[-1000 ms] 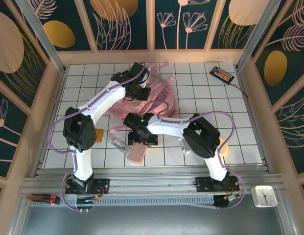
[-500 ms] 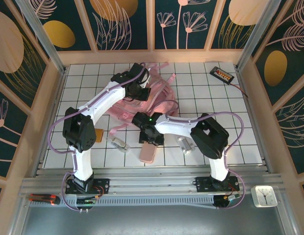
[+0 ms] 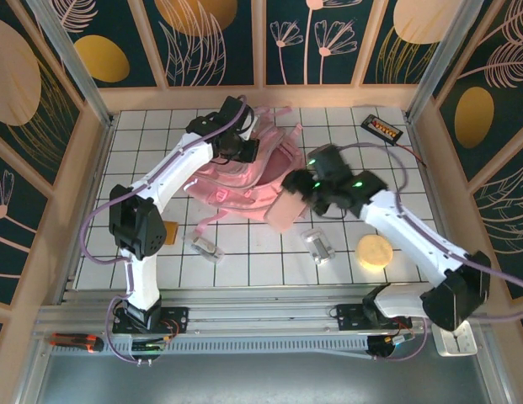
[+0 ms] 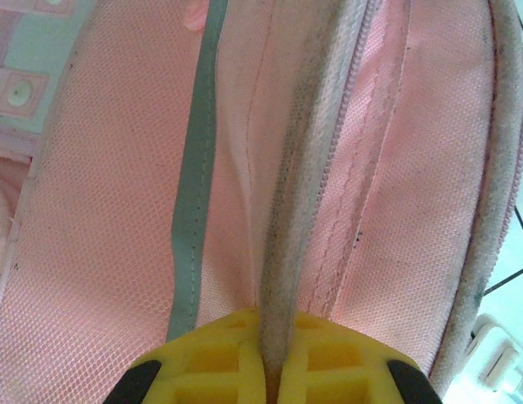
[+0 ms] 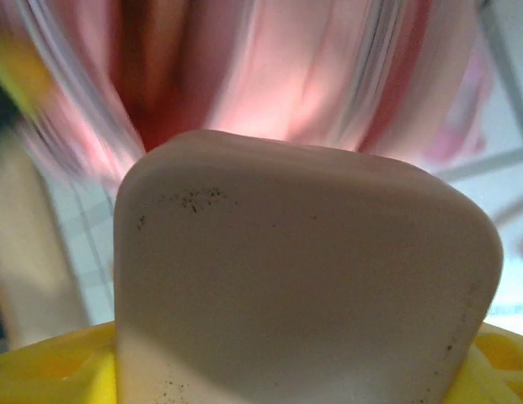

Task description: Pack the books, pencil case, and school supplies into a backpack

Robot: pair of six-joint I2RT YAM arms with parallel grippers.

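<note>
The pink backpack [image 3: 241, 180] lies at the back middle of the table. My left gripper [image 3: 237, 145] is shut on a grey fabric edge [image 4: 305, 168] of the backpack [image 4: 101, 252], pinched between the yellow fingers [image 4: 219, 370]. My right gripper [image 3: 306, 190] is shut on the salmon-pink pencil case [image 3: 284, 210], which hangs tilted at the backpack's near right side. In the right wrist view the pencil case [image 5: 303, 286] fills the foreground with blurred backpack fabric [image 5: 286, 76] behind it. An orange-brown pad [image 3: 170, 231] and two silver clips [image 3: 202, 246] [image 3: 319, 246] lie on the table. The books are out of view.
A black slab with an orange label [image 3: 383, 128] and its cable lie at the back right. A round pale yellow disc [image 3: 375, 251] sits at the front right. Wooden walls [image 3: 93, 185] enclose the tiled table.
My right arm has lifted the pencil case from the front middle of the table and swung it back and right to the backpack. The left gripper has raised the backpack's edge slightly.
</note>
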